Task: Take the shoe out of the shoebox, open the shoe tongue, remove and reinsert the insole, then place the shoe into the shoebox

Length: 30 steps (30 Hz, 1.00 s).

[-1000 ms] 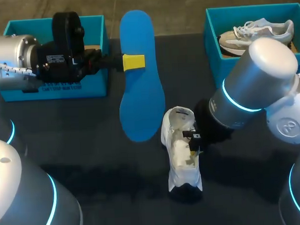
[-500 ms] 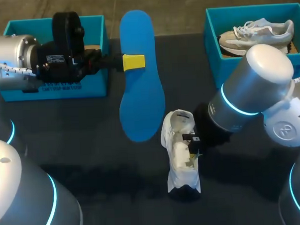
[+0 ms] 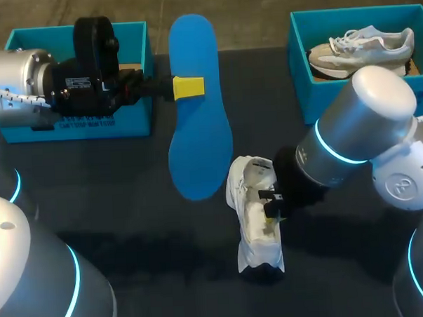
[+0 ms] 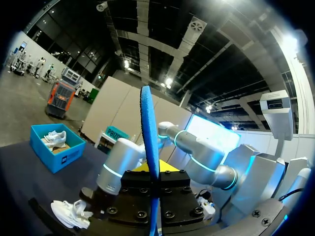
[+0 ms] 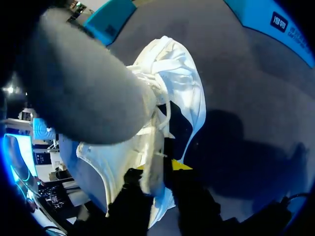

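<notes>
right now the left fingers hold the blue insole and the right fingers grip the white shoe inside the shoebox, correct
Not quite: the head view shows the white shoe on the table, outside both shoeboxes. The left fingers do hold the blue insole and the right fingers do grip the shoe.

Your left arm (image 3: 15,72) and right arm (image 3: 368,120): smooth silver cylinders, glowing cyan rings at the joints, black wrists; left hand (image 3: 188,86) tipped bright yellow.
</notes>
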Available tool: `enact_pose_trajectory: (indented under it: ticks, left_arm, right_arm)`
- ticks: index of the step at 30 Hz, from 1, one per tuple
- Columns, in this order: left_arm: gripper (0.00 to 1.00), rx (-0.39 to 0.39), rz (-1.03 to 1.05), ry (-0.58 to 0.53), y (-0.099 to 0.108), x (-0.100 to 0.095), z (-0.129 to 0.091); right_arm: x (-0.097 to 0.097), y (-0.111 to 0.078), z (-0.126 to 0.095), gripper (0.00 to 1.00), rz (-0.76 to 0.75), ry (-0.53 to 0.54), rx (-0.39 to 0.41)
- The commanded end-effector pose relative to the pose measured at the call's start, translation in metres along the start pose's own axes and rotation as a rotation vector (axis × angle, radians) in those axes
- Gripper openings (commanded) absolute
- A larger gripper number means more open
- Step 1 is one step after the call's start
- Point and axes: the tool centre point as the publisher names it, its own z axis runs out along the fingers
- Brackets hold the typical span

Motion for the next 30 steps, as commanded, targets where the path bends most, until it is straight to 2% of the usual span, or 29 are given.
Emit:
enact_pose_trajectory:
  ticks: [1,10,17,23,27,30]
  left_arm:
    - [0.00,-0.002,0.000,0.000,0.000,-0.001,0.001]
    - [0.00,-0.002,0.000,0.000,0.000,-0.001,0.001]
    - [0.00,-0.002,0.000,0.000,0.000,-0.001,0.001]
    - [0.00,-0.002,0.000,0.000,0.000,-0.001,0.001]
    - [0.00,-0.002,0.000,0.000,0.000,-0.001,0.001]
    - [0.00,-0.002,0.000,0.000,0.000,-0.001,0.001]
  right_arm:
    - [-0.002,0.000,-0.004,1.00,0.001,0.018,0.006]
    - [0.005,-0.003,-0.036,1.00,0.009,0.071,0.025]
    - [0.007,-0.009,-0.071,1.00,-0.040,0.235,0.046]
    - [0.002,-0.007,-0.089,1.00,-0.045,0.317,0.058]
    - [-0.007,0.000,-0.101,1.00,0.023,0.483,0.095]
    - [-0.007,0.000,-0.101,1.00,0.023,0.483,0.095]
